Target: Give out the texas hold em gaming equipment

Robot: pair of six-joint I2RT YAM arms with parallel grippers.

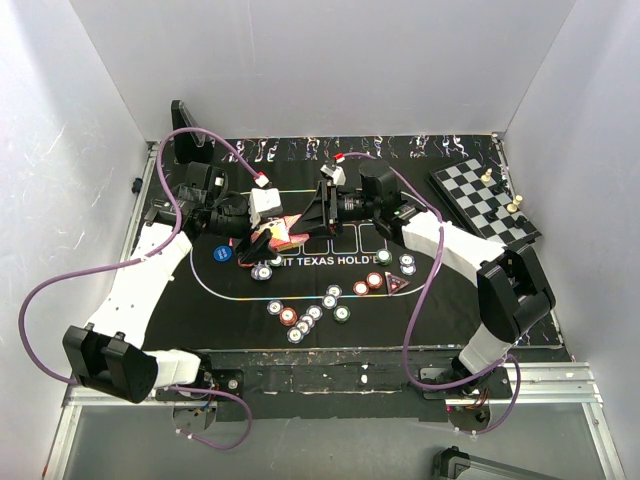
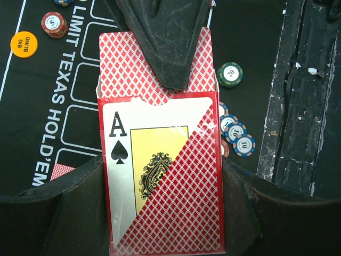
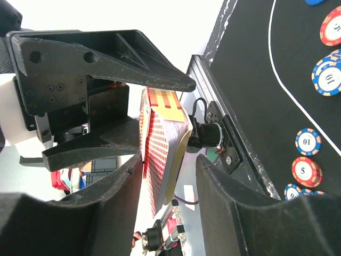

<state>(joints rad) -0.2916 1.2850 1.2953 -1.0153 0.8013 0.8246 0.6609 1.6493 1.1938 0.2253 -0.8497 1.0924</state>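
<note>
My left gripper [image 2: 162,176] is shut on a red-patterned card box [image 2: 176,213] with an ace of spades on its face, held above the mat. Red-backed playing cards [image 2: 125,69] stick out of the box's open end. My right gripper [image 3: 169,162] straddles that end of the deck [image 3: 160,144]. One finger [image 3: 114,192] touches the cards, and a gap shows at the other finger. In the top view both grippers meet over the mat's middle [image 1: 290,230]. Poker chips [image 1: 310,315] lie scattered near the front, beside a dark triangular marker [image 1: 397,285]. The yellow button [image 2: 24,44] lies on the mat.
A chessboard [image 1: 485,195] with pieces sits at the back right. One loose red-backed card [image 2: 62,170] lies on the black mat [image 1: 300,290]. More chips [image 2: 237,136] lie close to the mat's front edge. White walls close in three sides.
</note>
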